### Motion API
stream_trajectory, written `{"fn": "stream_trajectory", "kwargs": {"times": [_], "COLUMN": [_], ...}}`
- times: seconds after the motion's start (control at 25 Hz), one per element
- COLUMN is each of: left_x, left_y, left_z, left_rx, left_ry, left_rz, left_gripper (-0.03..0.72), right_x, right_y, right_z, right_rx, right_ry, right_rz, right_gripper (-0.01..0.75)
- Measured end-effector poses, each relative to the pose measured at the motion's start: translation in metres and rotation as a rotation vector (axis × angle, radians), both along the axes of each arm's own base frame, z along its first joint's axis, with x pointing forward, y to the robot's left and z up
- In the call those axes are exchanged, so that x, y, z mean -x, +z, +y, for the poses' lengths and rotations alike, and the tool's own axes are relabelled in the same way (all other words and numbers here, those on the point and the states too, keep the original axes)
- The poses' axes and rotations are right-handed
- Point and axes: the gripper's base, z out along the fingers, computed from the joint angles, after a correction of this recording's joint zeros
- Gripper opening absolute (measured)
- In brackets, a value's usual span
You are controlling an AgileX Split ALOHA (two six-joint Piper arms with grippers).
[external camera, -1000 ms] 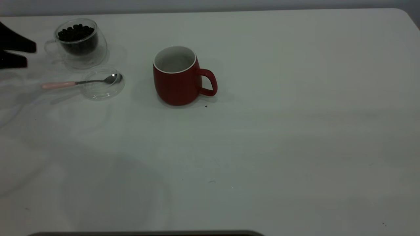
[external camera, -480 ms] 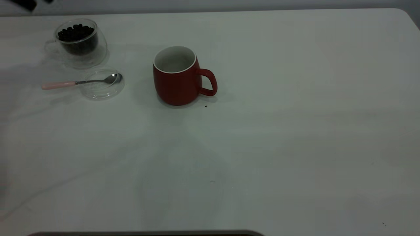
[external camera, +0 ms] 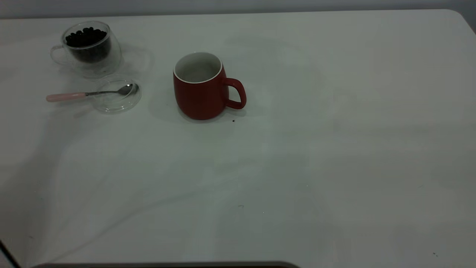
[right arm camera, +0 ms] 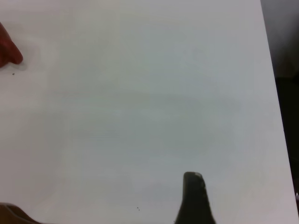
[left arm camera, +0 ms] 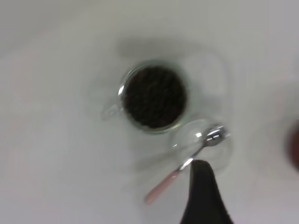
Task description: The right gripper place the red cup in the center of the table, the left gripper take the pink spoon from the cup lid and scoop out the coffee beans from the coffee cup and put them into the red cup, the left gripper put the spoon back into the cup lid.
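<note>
The red cup (external camera: 200, 87) stands upright near the middle of the table (external camera: 297, 167), handle to the right, its white inside showing no beans. The coffee cup (external camera: 89, 48) at far left holds the coffee beans (external camera: 86, 37). In front of it the pink spoon (external camera: 85, 94) lies with its bowl in the cup lid (external camera: 117, 97) and its handle sticking out left. Neither gripper shows in the exterior view. The left gripper (left arm camera: 201, 186) hangs high over the coffee cup (left arm camera: 154, 97), spoon (left arm camera: 187, 163) and lid (left arm camera: 202, 143), touching none. The right gripper (right arm camera: 194, 196) is over bare table far right of the red cup (right arm camera: 7, 49).
A tiny dark speck (external camera: 233, 120) lies by the red cup's base. The table's right edge (right arm camera: 275, 116) runs close to the right gripper. A dark strip (external camera: 167, 265) lines the front edge.
The left gripper was at the exterior view's left edge beside the coffee cup, rose to the top left corner, and is now out of that view. Cups, lid and spoon have not moved.
</note>
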Motion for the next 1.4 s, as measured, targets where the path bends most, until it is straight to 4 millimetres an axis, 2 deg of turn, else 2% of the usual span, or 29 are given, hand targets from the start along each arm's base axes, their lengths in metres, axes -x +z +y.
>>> {"fn": "stream_trajectory", "kwargs": {"times": [0.12, 0.2, 0.24, 0.48, 0.64, 0.8, 0.92, 1.08, 1.16, 1.28, 1.4], "left_x": [0.021, 0.043, 0.054, 0.125, 0.169, 0.226, 0.280, 0.347, 0.375, 0.406, 0.427], "left_y": [0.021, 0.033, 0.033, 0.053, 0.057, 0.047, 0.041, 0.021, 0.007, -0.008, -0.018], "left_z": [-0.011, -0.012, -0.011, 0.004, 0.013, 0.026, 0.038, 0.052, 0.059, 0.068, 0.073], "left_rx": [0.017, 0.019, 0.016, 0.009, 0.017, 0.021, 0.027, 0.048, 0.062, 0.085, 0.092], "left_ry": [-0.026, -0.036, -0.039, -0.037, -0.007, 0.024, 0.027, 0.027, 0.035, 0.089, 0.141], "left_rz": [-0.016, -0.009, 0.013, 0.042, 0.055, 0.086, 0.062, 0.003, -0.042, -0.126, -0.200], "left_gripper": [0.559, 0.559, 0.559, 0.559, 0.559, 0.559, 0.559, 0.559, 0.559, 0.559, 0.559], "right_x": [0.000, 0.000, 0.000, 0.000, 0.000, 0.000, 0.000, 0.000, 0.000, 0.000, 0.000], "right_y": [0.000, 0.000, 0.000, 0.000, 0.000, 0.000, 0.000, 0.000, 0.000, 0.000, 0.000], "right_z": [0.000, 0.000, 0.000, 0.000, 0.000, 0.000, 0.000, 0.000, 0.000, 0.000, 0.000], "right_rx": [0.000, 0.000, 0.000, 0.000, 0.000, 0.000, 0.000, 0.000, 0.000, 0.000, 0.000], "right_ry": [0.000, 0.000, 0.000, 0.000, 0.000, 0.000, 0.000, 0.000, 0.000, 0.000, 0.000], "right_rz": [0.000, 0.000, 0.000, 0.000, 0.000, 0.000, 0.000, 0.000, 0.000, 0.000, 0.000], "right_gripper": [0.591, 0.591, 0.591, 0.591, 0.591, 0.591, 0.591, 0.591, 0.591, 0.591, 0.591]}}
